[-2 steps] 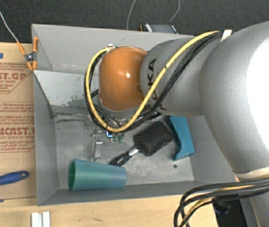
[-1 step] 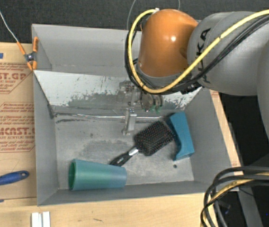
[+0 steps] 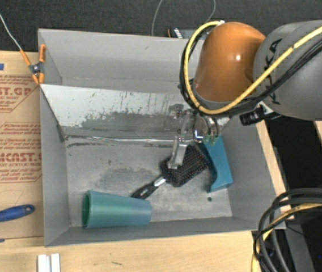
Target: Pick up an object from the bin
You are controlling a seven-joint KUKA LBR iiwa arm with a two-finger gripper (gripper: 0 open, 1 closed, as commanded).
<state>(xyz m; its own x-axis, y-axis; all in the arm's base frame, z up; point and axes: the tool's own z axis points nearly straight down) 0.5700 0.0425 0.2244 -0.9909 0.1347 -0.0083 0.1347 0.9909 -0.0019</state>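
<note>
Arm comes in from view's right; its orange cover (image 3: pixel 229 61) and a loop of yellow cable (image 3: pixel 188 67) hide the wrist and most of the tool's upper part. The gripper (image 3: pixel 179 156) is low in the bin (image 3: pixel 93 55), right-centre of the floor, its metal tip down on a black mesh thing (image 3: pixel 188 166). That looks like a small strainer or scoop head w/ a thin handle running off toward the view's lower left, silver near the head, dark at the end. Can't tell if the gripper is open or closed, as too much of it is masked by the robot's own hardware and the dark mesh. Also can't tell if the mesh thing is actually gripped or only touched. It seems to rest on the floor, handle end incl. Just beside it on the view's right, touching or nearly so, a blue angular block (image 3: pixel 220 166) stands tilted, its top edge tucked under the wrist, so its full shape is unclear. Well apart, near the front-left corner, a teal cup (image 3: pixel 115 209) lies on its side, wider end to the view's left. Floor btw cup and mesh thing is scuffed bare metal.
</note>
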